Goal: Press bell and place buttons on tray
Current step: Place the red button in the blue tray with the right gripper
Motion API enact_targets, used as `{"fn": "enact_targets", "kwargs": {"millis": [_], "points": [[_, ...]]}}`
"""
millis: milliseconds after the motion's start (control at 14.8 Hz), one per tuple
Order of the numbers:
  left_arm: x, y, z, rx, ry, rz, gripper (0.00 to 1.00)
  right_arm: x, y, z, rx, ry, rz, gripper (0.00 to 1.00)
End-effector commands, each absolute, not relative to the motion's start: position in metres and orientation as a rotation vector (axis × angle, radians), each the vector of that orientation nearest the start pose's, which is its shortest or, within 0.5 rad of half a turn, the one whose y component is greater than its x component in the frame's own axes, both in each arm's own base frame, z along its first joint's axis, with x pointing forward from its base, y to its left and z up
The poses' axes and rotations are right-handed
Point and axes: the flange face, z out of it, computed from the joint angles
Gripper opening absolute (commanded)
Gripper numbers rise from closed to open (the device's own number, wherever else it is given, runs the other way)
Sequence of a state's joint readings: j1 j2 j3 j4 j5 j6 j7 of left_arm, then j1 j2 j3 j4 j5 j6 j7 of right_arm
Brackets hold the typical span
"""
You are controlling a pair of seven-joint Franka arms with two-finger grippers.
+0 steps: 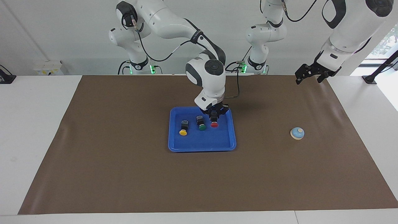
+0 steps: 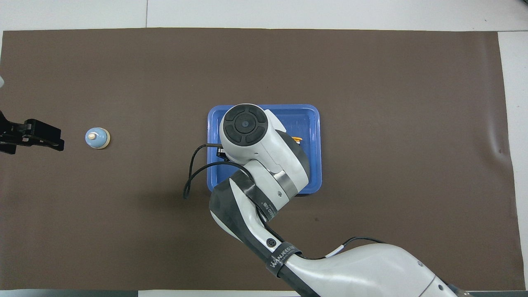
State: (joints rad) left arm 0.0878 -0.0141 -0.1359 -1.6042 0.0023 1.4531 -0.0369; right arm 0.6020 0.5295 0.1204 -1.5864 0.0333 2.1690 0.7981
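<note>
Two of the three small push-button switches already lie in the shallow bright-blue plastic tray [image 1: 231, 130]: the yellow-capped button [image 1: 183, 132] and, beside it toward the left arm's end, the green-capped button [image 1: 202, 127]. The right gripper [image 1: 214, 119] is over the tray, clamped on the black body of the red-capped button [image 1: 214, 125], whose cap points down beside the green one. To do this step well, lower the red button until it rests on the tray floor before letting go, keeping it clear of the green button and inside the raised rim, then part the fingers only enough to free it and lift straight up so nothing is dragged. The left gripper [image 1: 306, 74] waits, jaws spread wide and empty, over the brown mat [image 1: 124, 174]. Nearby on the mat sits the small light-blue domed bell [image 1: 297, 133] with its cream rim.
</note>
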Motion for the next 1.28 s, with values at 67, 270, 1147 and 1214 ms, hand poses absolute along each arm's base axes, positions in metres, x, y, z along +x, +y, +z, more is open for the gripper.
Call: {"fn": "enact_targets", "kwargs": {"millis": [67,270,1147,1214], "points": [[0.529,-0.023,0.611,-3.105,0.0,0.218,1.0,0.504,0.46,0.314,-3.029,0.127,-0.013,0.0],[0.529,-0.023,0.611,-3.105,0.0,0.218,1.0,0.504,0.46,0.317,-3.035,0.146,0.001,1.0],[0.529,-0.024,0.611,-3.105,0.003,0.216,1.0,0.59,0.155,0.508,-3.107,0.208,0.135,1.0],[0.529,-0.024,0.611,-3.105,0.003,0.216,1.0,0.59,0.127,0.516,-3.108,0.17,0.152,1.0]]}}
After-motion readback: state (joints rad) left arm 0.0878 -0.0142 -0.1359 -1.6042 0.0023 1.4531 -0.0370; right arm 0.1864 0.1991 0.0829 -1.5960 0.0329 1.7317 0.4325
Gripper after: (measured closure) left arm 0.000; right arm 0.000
